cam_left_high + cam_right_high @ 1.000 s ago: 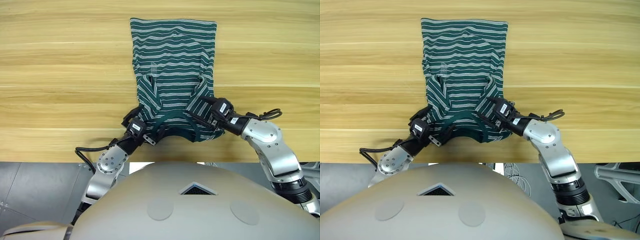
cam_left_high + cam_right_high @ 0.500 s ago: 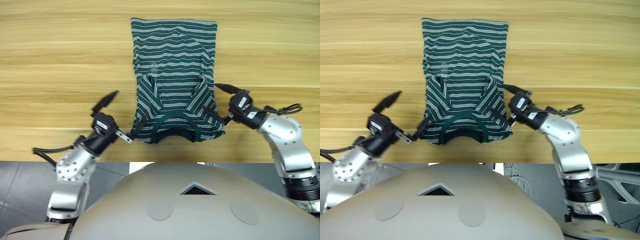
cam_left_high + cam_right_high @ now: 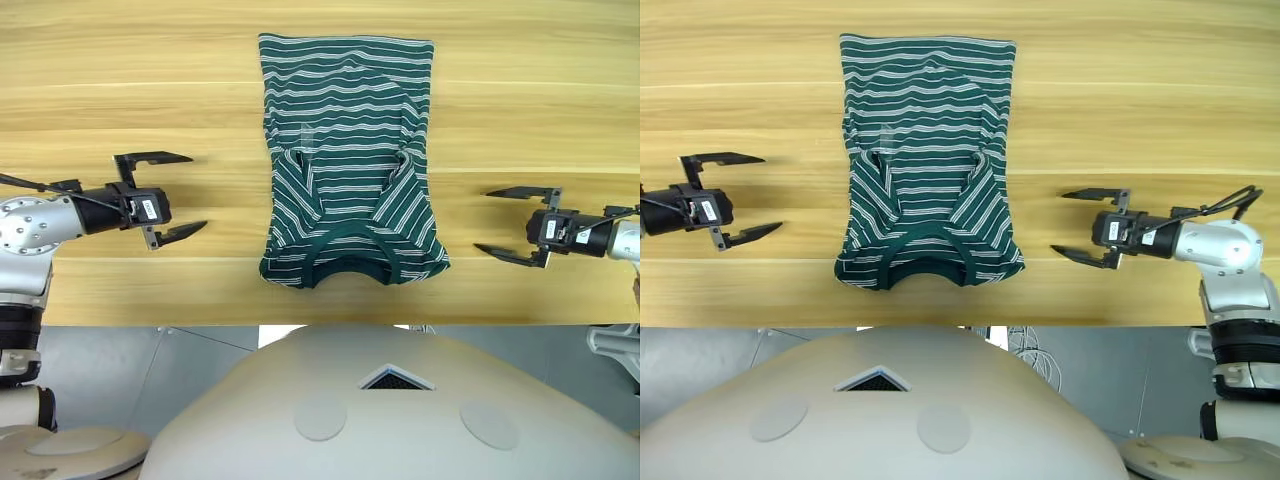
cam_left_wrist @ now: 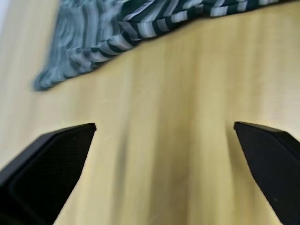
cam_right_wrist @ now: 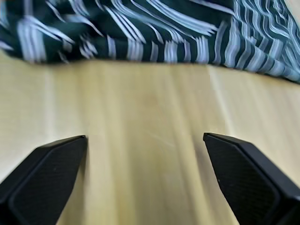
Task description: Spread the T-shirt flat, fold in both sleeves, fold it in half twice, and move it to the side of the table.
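the one t-shirt lies in the middle of the counter, between two grippers and touching neither. the left gripper is well apart on one side and the right gripper on the other, both wide open, holding nothing. the shirt is soft dark green cloth with thin white stripes, a narrow rectangle with both sleeves folded in and the collar at the near edge. the counter is light wood in long planks.
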